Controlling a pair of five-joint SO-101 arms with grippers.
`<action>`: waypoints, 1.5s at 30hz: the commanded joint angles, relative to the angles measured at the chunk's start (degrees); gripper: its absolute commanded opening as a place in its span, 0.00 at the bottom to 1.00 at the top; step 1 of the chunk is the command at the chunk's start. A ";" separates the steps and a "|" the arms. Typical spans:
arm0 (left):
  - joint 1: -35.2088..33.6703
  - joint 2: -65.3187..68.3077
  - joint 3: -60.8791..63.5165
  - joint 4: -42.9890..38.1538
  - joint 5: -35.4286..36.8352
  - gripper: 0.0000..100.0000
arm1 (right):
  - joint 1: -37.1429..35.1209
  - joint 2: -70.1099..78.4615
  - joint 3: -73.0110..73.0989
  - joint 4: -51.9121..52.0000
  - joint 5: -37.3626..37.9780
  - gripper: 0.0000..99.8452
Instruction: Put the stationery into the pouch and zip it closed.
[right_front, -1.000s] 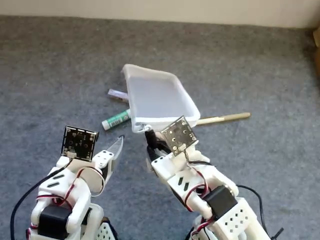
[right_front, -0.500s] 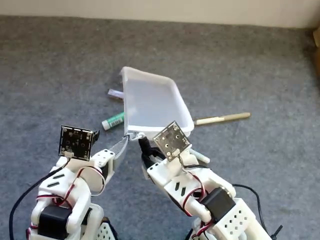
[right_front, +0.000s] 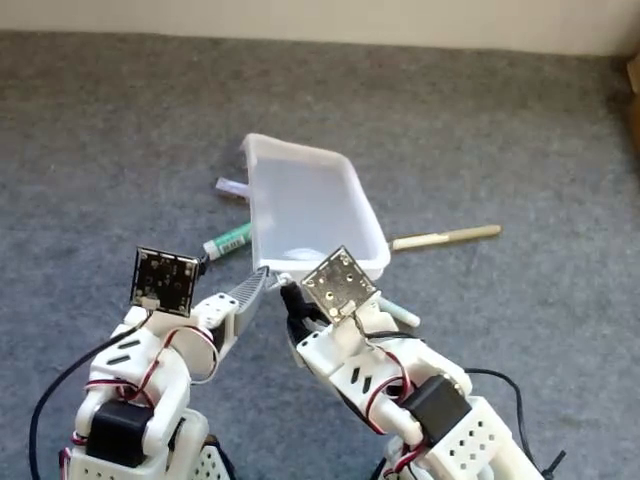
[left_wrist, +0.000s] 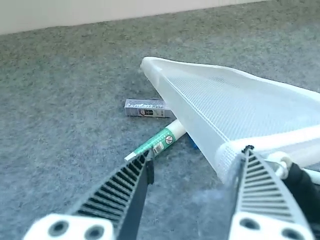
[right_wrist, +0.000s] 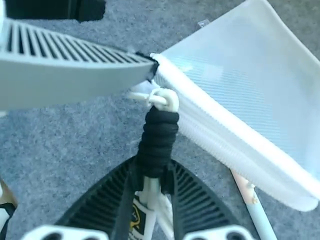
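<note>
The white mesh pouch lies tilted on the carpet, with its near corner raised. My right gripper is shut on the black zipper pull at that corner. My left gripper is open, and one finger touches the same corner from the side. A green-and-white marker and a small grey stick lie beside the pouch. A pale blue pen pokes out from under it. A beige pen lies off the pouch's right side.
Grey carpet covers the whole work area, with open room to the left, right and behind the pouch. A pale wall strip runs along the far edge.
The pouch has been drawn a little nearer to the arms by the right gripper. The left gripper has swung in until its finger meets the pouch's near corner.
</note>
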 joint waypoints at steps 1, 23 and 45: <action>-0.31 -0.04 1.98 -1.32 -1.76 0.26 | -0.48 -1.54 -1.10 0.13 0.79 0.00; 2.77 -0.04 1.10 4.31 -4.48 0.26 | -0.84 -1.54 -1.19 0.13 0.79 0.00; -1.27 -0.04 5.32 -4.75 -4.57 0.10 | -2.95 -1.54 -0.75 0.31 0.88 0.00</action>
